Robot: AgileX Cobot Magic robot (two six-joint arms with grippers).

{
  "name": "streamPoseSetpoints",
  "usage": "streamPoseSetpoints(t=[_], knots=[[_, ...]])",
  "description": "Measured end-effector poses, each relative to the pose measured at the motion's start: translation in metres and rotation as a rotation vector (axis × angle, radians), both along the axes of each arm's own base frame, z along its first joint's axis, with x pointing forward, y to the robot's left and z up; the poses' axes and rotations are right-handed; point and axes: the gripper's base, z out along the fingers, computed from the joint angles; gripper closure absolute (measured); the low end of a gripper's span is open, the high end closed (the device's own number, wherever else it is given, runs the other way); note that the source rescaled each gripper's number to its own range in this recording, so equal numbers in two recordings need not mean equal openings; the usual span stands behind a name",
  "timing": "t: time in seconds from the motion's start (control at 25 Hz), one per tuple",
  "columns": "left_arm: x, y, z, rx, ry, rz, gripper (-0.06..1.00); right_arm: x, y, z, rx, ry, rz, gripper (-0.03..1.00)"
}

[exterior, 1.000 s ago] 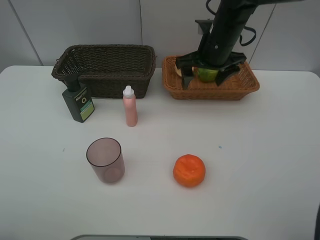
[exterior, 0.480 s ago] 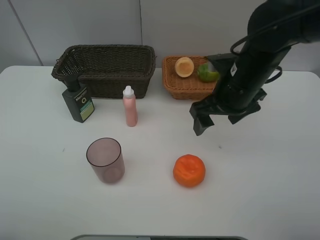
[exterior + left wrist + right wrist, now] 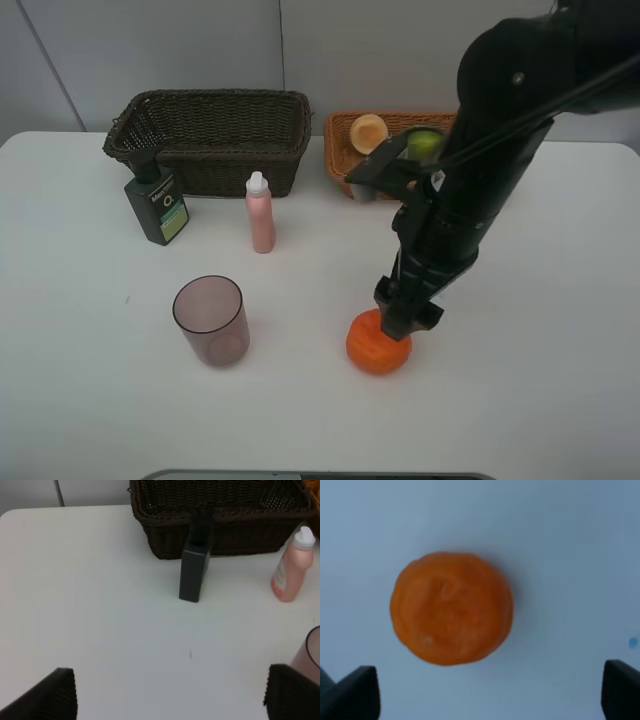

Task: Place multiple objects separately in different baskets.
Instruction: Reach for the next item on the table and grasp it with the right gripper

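Orange (image 3: 451, 607) is the fruit lying on the white tabletop (image 3: 90, 380), near the front and a little right of the middle. The right end effector (image 3: 485, 692) hangs right over it. Its jaws are wide, with one finger on each side of the orange, and neither finger touches it. From high up, the black arm (image 3: 490, 150) hides the top of the orange. Bare tabletop lies all around the orange.

To its left stands the cup (image 3: 210, 320), well apart from it, with its mouth up. Lots of open tabletop spreads to the right and along the front edge.

At the back edge, the dark basket (image 3: 230, 170) and the tan basket (image 3: 338, 165) sit side by side with a thin gap between them. Inside the tan basket lie the peach (image 3: 368, 132) and the green fruit (image 3: 424, 143). The arm covers the right part of that basket.

Just in front of the dark basket's left end stands the pump bottle (image 3: 158, 208). I cannot tell if it touches the basket's side. The pink bottle (image 3: 261, 215) stands upright just in front of the basket's right end. Between the two bottles is a clear strip of tabletop.

High over the bare left side of the tabletop is the left end effector (image 3: 172, 695). Its jaws are wide too, and nothing is between them. It faces the pump bottle, with open tabletop in between.
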Motion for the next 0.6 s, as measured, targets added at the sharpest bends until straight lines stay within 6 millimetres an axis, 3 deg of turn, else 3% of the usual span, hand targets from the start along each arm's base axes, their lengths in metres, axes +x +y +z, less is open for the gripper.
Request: streamPoseSetpoints(t=[0.36, 0.6], knots=[[0.0, 0.0, 0.0, 0.0, 0.0, 0.0, -0.01, 0.0, 0.007, 0.0, 0.006, -0.073, 0.08, 0.03], [0.0, 0.0, 0.0, 0.0, 0.0, 0.0, -0.01, -0.012, 0.007, -0.019, 0.024, -0.098, 0.114, 0.03]])
